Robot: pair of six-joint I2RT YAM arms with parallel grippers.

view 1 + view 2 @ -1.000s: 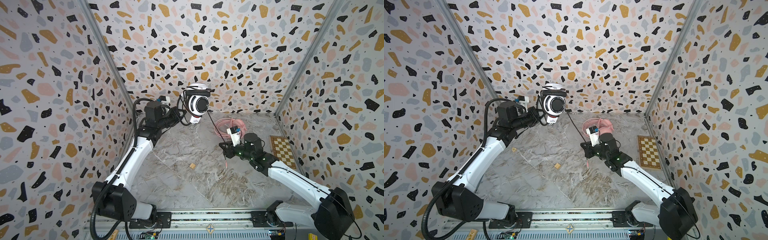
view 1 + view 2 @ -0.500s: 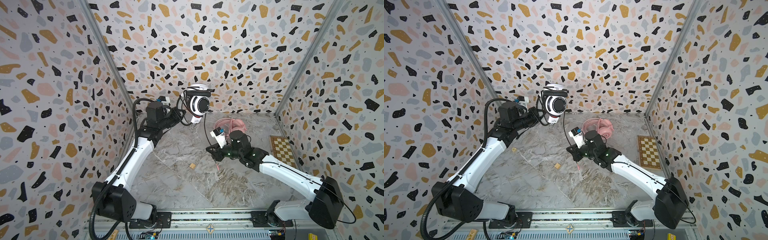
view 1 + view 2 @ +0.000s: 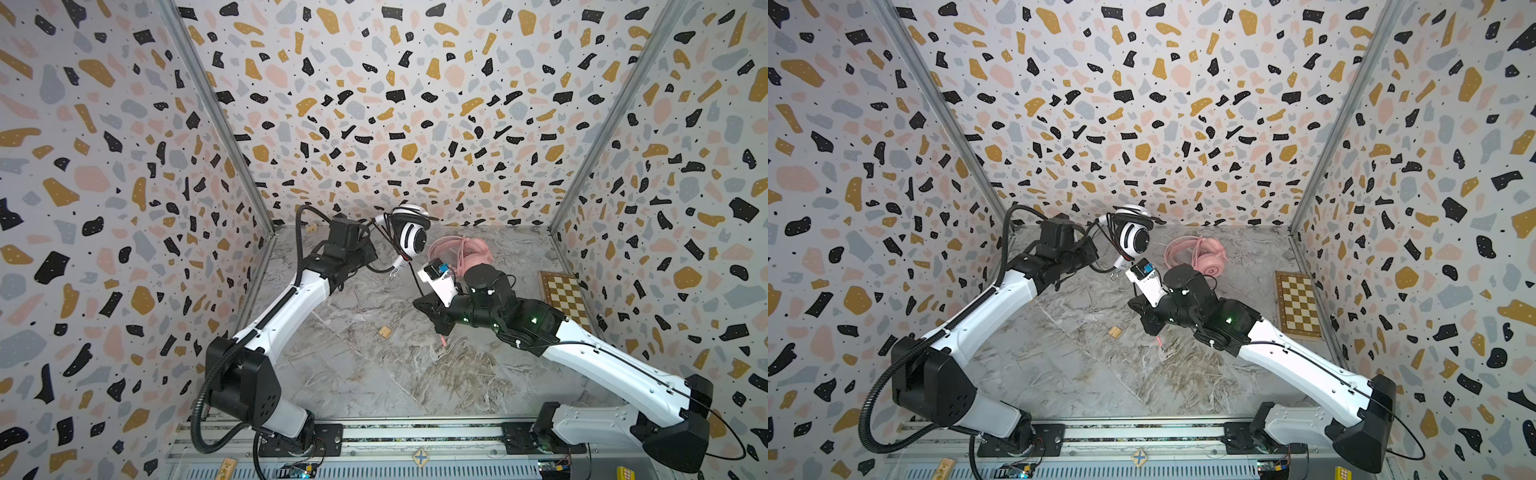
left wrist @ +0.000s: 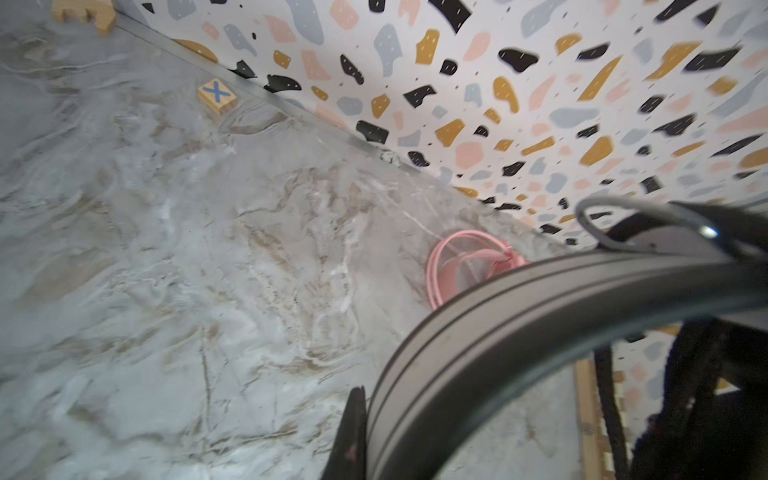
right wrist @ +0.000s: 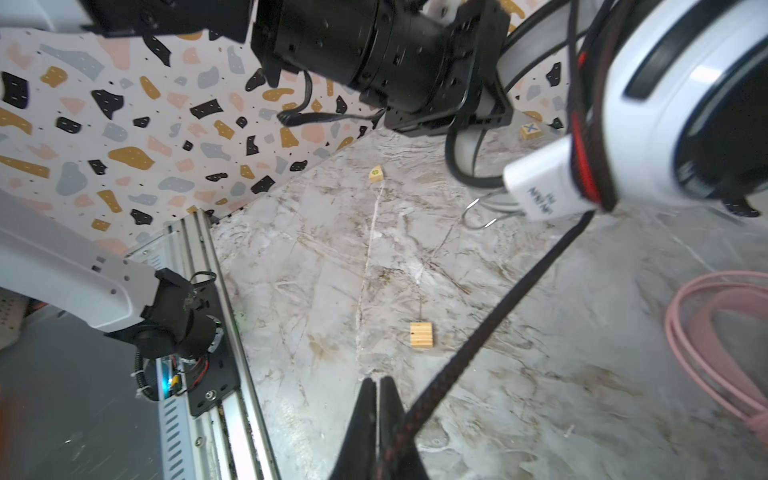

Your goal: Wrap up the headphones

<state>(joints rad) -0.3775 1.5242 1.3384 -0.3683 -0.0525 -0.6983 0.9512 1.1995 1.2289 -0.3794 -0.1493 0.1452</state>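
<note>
The black cable [image 5: 498, 316] is pinched by the right gripper [image 5: 377, 399] and stretched back to the white headset [image 3: 409, 239], which is clamped by the left gripper [image 3: 374, 245].

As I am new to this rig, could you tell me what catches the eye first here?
A white headset hangs in the air at the back, its headband clamped in the left fingers. The right fingers pinch its black cable, stretched straight above the table. A pink headset lies at the back of the table.
</note>
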